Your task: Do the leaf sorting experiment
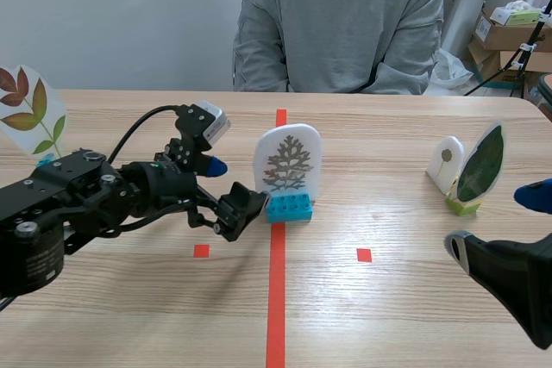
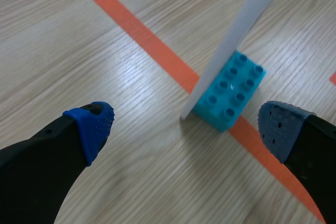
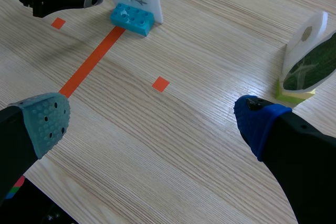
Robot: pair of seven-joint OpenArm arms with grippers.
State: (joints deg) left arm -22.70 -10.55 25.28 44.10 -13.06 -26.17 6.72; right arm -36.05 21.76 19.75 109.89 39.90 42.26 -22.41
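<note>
The arched white leaf card (image 1: 288, 161), with a lacy grey leaf, stands in a studded teal brick (image 1: 288, 207) on the red tape line (image 1: 276, 299), at one o'clock of my left pincer (image 1: 228, 185), spread wide; my right pincer (image 3: 153, 123) gapes too; at its two o'clock stands the oval green-leaf card (image 3: 310, 61), its edge cut off.

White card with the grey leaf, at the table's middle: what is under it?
At its foot a turquoise studded block holds the white card upright, on the orange-red tape line. The tape beneath the block is covered; how the card is fixed cannot be seen.
</note>
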